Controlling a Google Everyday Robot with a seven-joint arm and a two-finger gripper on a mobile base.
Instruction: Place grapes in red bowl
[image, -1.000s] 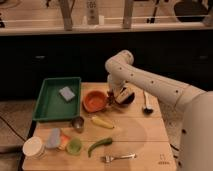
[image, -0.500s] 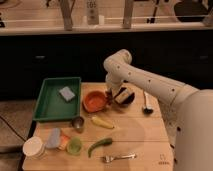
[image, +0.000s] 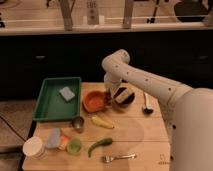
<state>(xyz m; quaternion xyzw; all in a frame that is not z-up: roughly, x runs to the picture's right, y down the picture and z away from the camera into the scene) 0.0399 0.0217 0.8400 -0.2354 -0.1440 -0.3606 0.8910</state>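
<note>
Tabletop (image: 145, 135): wooden, lower half of frame, carrying all items. Green tray (image: 50, 102) at left. Red bowl (image: 94, 101) at centre, apparently vacant; dark bowl (image: 125, 96) just right of it. Tool (image: 111, 96) sits low between the two bowls, at the dark bowl's left rim; finger state cannot be determined. Grapes: a dark mass at the tool may be them, but this cannot be confirmed. Judgement: a bunch is light, soft, bruisable, loosely jointed; hold gently across the cluster's middle or at the stem.
</note>
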